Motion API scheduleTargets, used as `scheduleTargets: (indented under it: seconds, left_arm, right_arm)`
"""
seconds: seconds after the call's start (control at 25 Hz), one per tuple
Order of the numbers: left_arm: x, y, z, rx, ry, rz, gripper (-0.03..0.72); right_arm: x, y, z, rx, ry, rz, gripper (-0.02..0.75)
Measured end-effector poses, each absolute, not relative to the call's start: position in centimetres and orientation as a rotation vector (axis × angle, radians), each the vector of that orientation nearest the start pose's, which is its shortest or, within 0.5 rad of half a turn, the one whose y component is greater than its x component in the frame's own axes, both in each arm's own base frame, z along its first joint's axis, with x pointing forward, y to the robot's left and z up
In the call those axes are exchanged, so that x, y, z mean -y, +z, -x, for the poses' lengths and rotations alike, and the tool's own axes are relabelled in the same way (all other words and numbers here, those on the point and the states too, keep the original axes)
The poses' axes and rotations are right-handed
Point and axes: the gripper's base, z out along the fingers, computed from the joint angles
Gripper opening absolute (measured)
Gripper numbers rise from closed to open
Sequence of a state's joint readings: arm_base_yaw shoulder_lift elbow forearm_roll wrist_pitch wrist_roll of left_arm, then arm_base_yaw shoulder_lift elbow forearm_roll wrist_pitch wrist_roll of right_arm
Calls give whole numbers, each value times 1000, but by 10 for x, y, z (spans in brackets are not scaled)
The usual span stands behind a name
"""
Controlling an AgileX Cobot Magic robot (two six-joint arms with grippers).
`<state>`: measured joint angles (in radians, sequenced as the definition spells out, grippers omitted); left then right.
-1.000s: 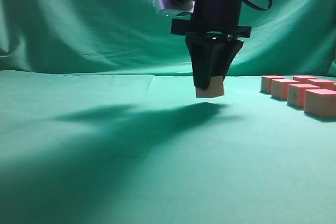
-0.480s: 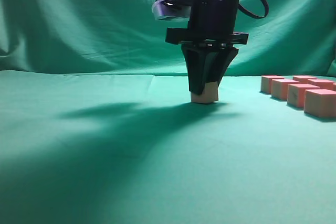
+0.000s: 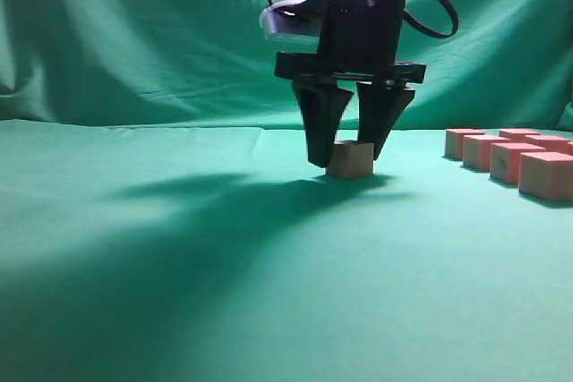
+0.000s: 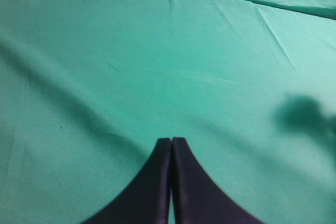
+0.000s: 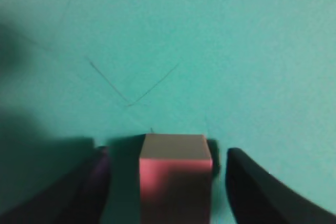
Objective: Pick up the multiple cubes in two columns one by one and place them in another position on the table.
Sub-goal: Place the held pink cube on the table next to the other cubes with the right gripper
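One cube (image 3: 350,158) rests on the green table (image 3: 224,248) near the middle, tan on its side. My right gripper (image 3: 347,160) hangs straight down over it, open, one finger on each side with a gap to the block. In the right wrist view the same cube (image 5: 175,174) shows its pink top between the two dark fingers (image 5: 252,192), touching neither. Several more cubes (image 3: 510,160) stand in two columns at the far right. My left gripper (image 4: 171,141) is shut on nothing above bare cloth.
A draped green backdrop (image 3: 134,33) closes off the rear of the table. The right arm's shadow (image 3: 206,203) falls across the cloth to the left of the released cube.
The right gripper came down with the cube, set it on the cloth and spread its fingers away from it. The cube now stands free.
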<state>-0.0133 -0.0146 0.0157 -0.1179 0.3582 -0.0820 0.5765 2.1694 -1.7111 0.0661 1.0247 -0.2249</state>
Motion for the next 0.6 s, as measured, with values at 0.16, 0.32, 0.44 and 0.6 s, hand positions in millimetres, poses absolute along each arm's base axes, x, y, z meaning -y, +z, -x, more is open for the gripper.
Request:
scheduleTargets:
  seconds: [0.16, 0.32, 0.44, 0.6]
  left_arm:
    - [4, 177, -53, -1839, -182, 136, 0]
    - [4, 177, -53, -1839, -182, 136, 0]
    - [4, 177, -53, -1839, -182, 136, 0]
    - [4, 177, -53, -1839, -182, 136, 0]
  right_arm:
    - [-254, 197, -379, -2737, 147, 1117, 614]
    - [-258, 234, -385, -2703, 159, 1115, 643]
    - [-259, 262, -389, -2659, 152, 1015, 627]
    - [-247, 303, -380, -2614, 109, 893, 574]
